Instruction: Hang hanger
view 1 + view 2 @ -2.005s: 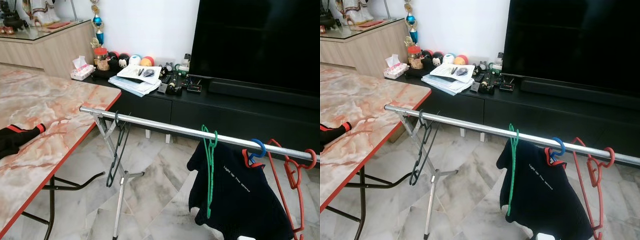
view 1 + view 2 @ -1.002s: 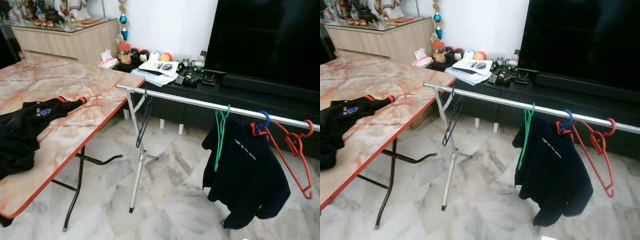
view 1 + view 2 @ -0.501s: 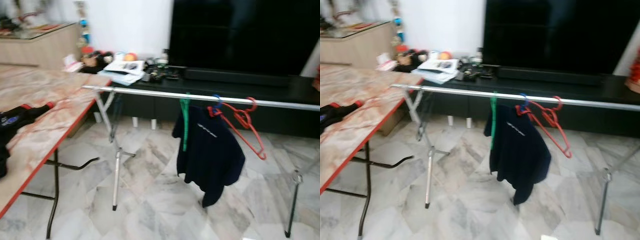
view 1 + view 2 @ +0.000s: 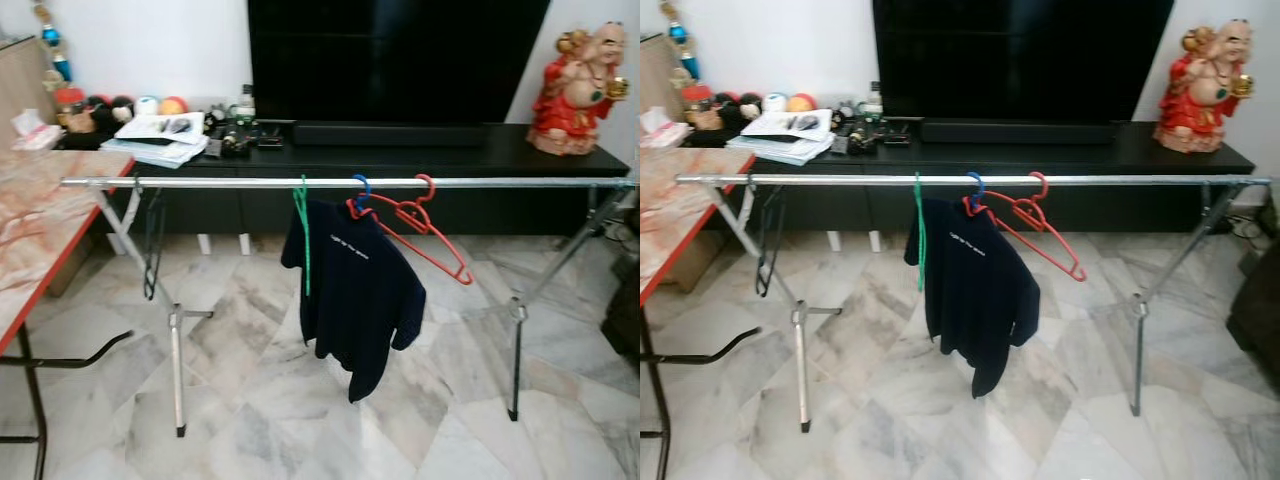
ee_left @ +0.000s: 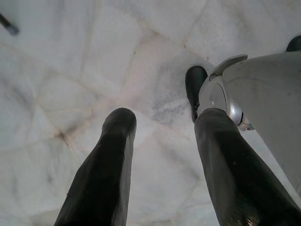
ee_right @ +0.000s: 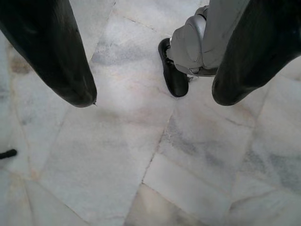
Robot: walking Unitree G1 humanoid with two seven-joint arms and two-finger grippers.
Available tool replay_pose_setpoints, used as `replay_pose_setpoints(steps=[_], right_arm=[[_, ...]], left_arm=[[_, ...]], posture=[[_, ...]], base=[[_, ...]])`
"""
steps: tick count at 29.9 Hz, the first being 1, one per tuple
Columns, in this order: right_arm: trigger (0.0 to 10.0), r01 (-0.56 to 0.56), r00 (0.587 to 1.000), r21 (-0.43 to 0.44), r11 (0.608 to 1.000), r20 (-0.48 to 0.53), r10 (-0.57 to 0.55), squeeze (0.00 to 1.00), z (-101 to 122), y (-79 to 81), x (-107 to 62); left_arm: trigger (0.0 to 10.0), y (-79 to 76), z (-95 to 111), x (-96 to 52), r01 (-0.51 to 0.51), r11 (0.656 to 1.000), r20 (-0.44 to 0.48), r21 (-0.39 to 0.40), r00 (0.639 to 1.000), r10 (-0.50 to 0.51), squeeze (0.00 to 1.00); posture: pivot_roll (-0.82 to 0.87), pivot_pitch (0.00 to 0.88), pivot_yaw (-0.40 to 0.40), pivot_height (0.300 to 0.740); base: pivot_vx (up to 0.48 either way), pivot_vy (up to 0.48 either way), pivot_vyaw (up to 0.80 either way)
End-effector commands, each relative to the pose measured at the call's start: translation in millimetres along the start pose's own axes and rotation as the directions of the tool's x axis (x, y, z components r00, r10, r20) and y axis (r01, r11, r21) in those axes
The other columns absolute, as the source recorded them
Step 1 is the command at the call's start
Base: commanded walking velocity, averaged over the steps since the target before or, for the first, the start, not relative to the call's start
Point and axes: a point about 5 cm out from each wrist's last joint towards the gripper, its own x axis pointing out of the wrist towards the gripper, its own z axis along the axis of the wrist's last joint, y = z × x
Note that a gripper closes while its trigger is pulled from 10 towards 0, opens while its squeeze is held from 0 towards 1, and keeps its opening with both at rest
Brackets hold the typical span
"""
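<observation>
**Hangers on the rail, both claws empty**

Left eye view: across the room, a silver rail [image 4: 480, 183] with a green hanger [image 4: 303, 235], a blue-hooked hanger [image 4: 361, 190] carrying a dark shirt [image 4: 355, 290], a tilted red hanger [image 4: 420, 230], and a black hanger [image 4: 152, 245] near the marble desk [image 4: 35, 235].

Left wrist view: left claw [image 5: 162, 127] spread wide, holding nothing, above marble floor [image 5: 70, 61].

Right wrist view: right claw [image 6: 155, 94] likewise agape and empty, over the floor.
</observation>
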Motion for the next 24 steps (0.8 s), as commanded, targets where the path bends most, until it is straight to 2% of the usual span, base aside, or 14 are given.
replay_pose_setpoints(steps=[1, 3, 5, 19, 21, 24], right_arm=[[10.0, -0.002, 1.0, 0.004, 1.0, 0.001, 0.002, 0.0, 2.6, 1.8, 0.6], [10.0, -0.003, 1.0, 0.008, 1.0, 0.006, 0.003, 0.0, 3.9, 2.4, 0.7], [10.0, -0.004, 1.0, 0.01, 1.0, 0.01, 0.004, 0.0, 4.5, 2.8, 0.8], [10.0, 0.0, 1.0, 0.015, 1.0, 0.002, 0.0, 0.0, 2.4, 4.1, 0.8], [10.0, 0.0, 1.0, 0.017, 1.0, 0.002, 0.0, 0.0, 2.3, 4.8, 0.8], [10.0, 0.0, 1.0, 0.02, 1.0, 0.002, 0.0, 0.0, 2.1, 5.6, 0.9]], left_arm=[[10.0, 2.9, -0.6, -0.5, -0.009, 1.0, -0.002, 0.026, 1.0, 0.009, 0.0], [10.0, 3.0, -2.1, -0.6, -0.009, 0.999, -0.01, 0.036, 1.0, 0.009, 0.0], [10.0, 3.1, -3.1, -0.7, -0.01, 1.0, -0.015, 0.018, 1.0, 0.01, 0.0], [10.0, 4.1, -3.6, -0.9, -0.012, 0.999, -0.018, 0.042, 1.0, 0.013, 0.0], [10.0, 4.0, -3.6, -0.9, -0.01, 0.997, -0.023, 0.08, 1.0, 0.012, 0.0], [10.0, 4.4, -4.1, -1.0, -0.011, 0.998, -0.023, 0.067, 1.0, 0.013, 0.0]], posture=[[0.16, 0.0, -0.003, 0.74], [0.15, 0.0, 0.003, 0.74], [0.15, 0.0, 0.004, 0.74], [0.16, 0.0, 0.011, 0.74], [0.16, 0.0, 0.015, 0.74], [0.16, 0.0, 0.016, 0.74]], base=[[0.0, 0.0, -0.78], [0.0, -0.368, -0.78], [0.0, 0.0, -0.78], [0.0, 0.0, -0.78], [0.0, -0.332, -0.78], [0.0, -0.452, -0.78]])
